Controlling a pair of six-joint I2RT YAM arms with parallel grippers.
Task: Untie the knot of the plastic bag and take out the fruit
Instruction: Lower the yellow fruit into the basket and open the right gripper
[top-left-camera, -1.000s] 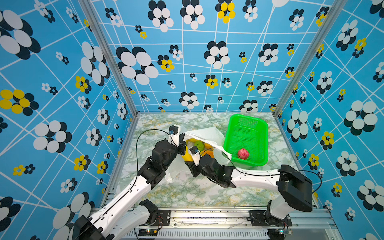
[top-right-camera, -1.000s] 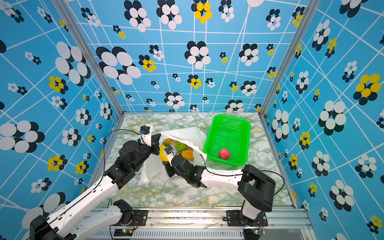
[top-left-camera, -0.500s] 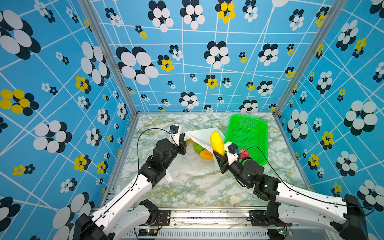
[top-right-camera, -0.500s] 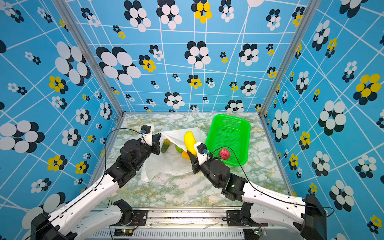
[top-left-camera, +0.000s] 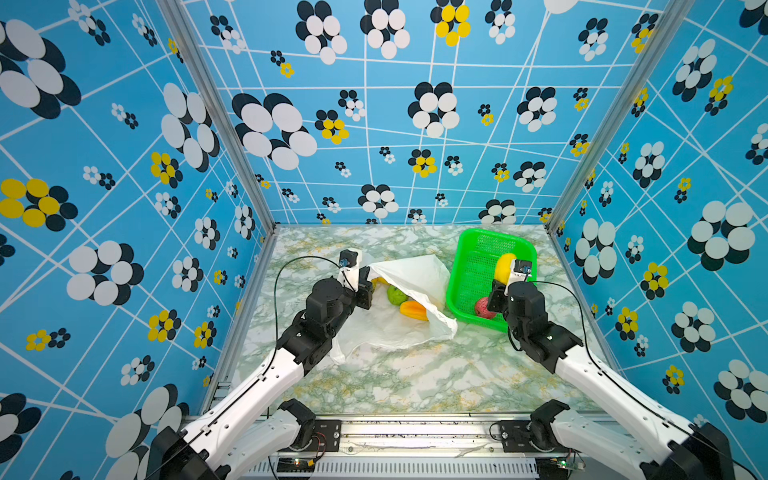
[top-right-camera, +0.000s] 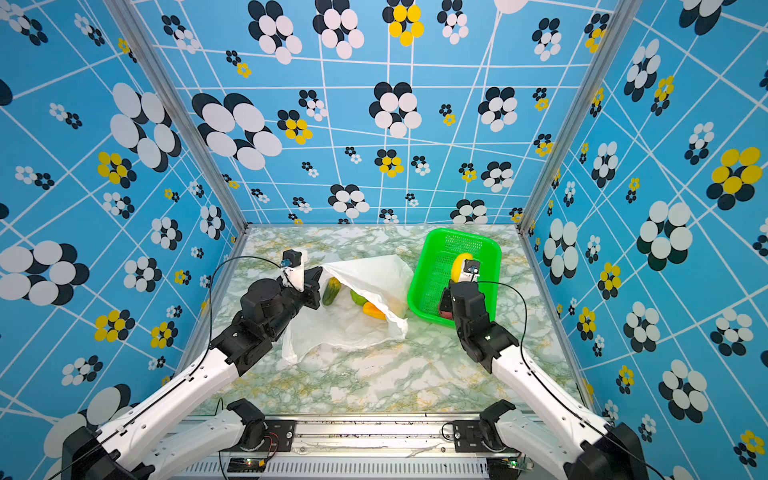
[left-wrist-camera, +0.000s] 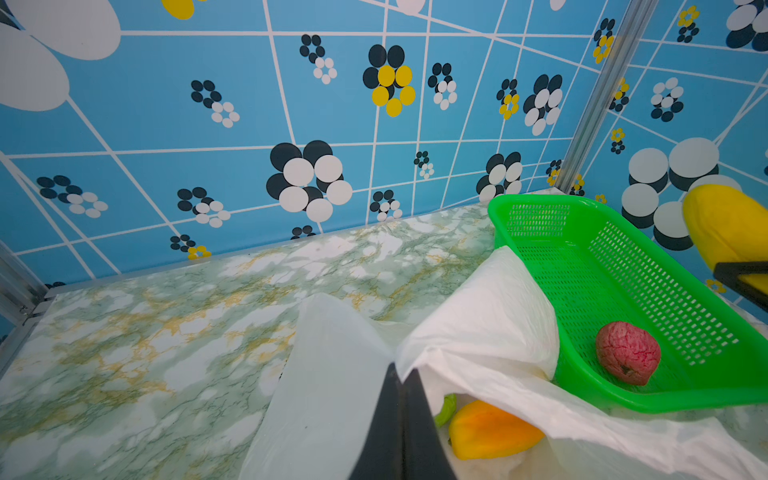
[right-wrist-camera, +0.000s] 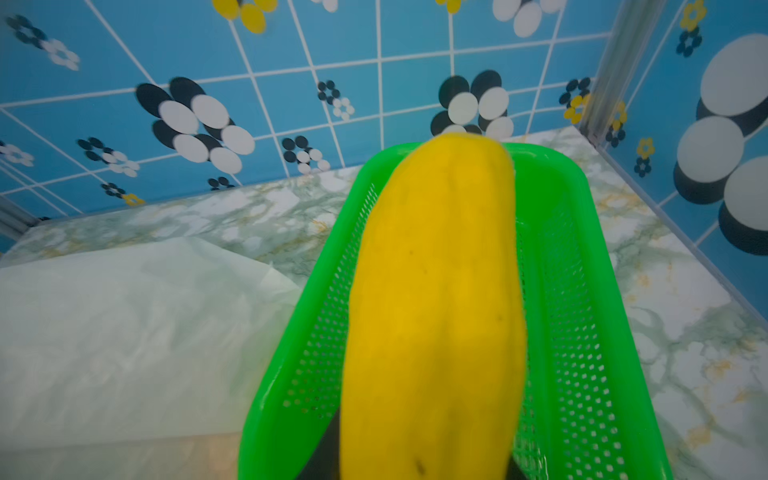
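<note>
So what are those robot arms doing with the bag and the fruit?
The left claw pinches the edge of the white plastic bag, holding it open. The right claw holds a long yellow fruit above the green basket, where a red fruit lies. A green fruit and an orange fruit wait inside the bag.

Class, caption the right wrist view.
Right gripper holds a yellow fruit over the green basket, plastic bag alongside.

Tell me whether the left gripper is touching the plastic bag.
Touching: the left wrist view shows the left gripper shut on the plastic bag.
</note>
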